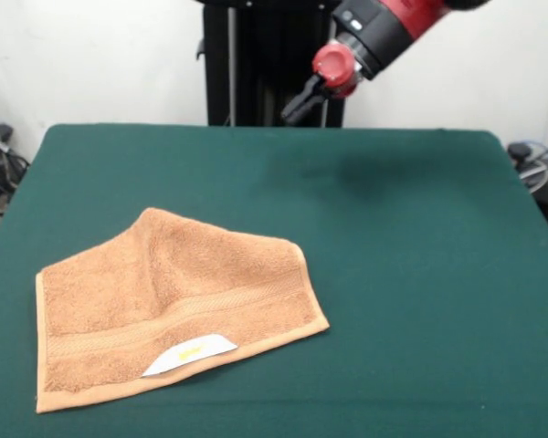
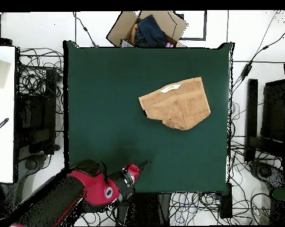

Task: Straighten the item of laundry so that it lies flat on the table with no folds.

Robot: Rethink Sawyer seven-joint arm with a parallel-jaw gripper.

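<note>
Your towel (image 1: 169,306) lies toward the desk's (image 1: 411,274) near left corner in the front view, well clear of every edge. Its near hem and woven band lie flat, with the white label (image 1: 192,355) showing at that hem. The far side is the trouble: the outline tapers to a blunt peak instead of two square corners, so the far part looks folded under the cloth, and a soft ridge runs down from the peak toward the band.

Judging from that, you want to take the folded layer only, near the peak, lift it just enough to free it, and draw it away from the label hem toward the desk's far edge. Pull low and slowly so the flat hem stays put through friction on the felt. Pinching both layers would just drag the whole towel.

To the right, the end effector (image 1: 295,103) hangs above the desk's far edge, well apart from the towel and holding nothing; I cannot tell how wide it stands.

In the overhead view, a cardboard box (image 2: 126,24) off the desk holds dark cloth.
</note>
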